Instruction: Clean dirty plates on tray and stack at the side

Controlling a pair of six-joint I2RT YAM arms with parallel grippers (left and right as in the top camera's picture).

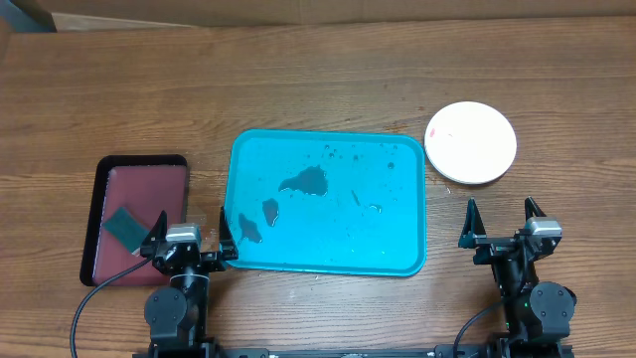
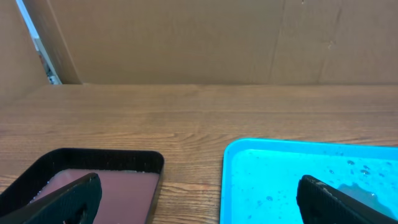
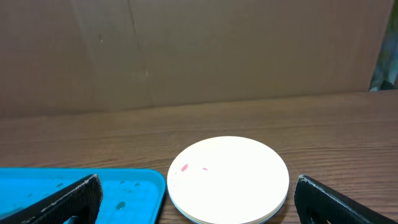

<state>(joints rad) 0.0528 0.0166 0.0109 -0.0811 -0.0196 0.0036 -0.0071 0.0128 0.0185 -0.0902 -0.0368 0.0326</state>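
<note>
Near edge: left gripper (image 1: 191, 229), jaws wide apart and empty, straddling the gap between the red tray (image 1: 139, 179), which holds a dark sponge (image 1: 123, 225), and the blue tray (image 1: 397, 244). The right gripper (image 1: 501, 214), jaws likewise apart and empty, is right of the blue tray. Dark puddles (image 1: 306, 182) mark the blue tray. Farther right, the white plate (image 1: 471, 142), faintly red-smudged, rests on the table (image 1: 298, 80) beside the tray's far right corner.

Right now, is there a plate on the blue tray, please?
No, the tray holds only smudges; the white plate sits beside it on the table.
</note>
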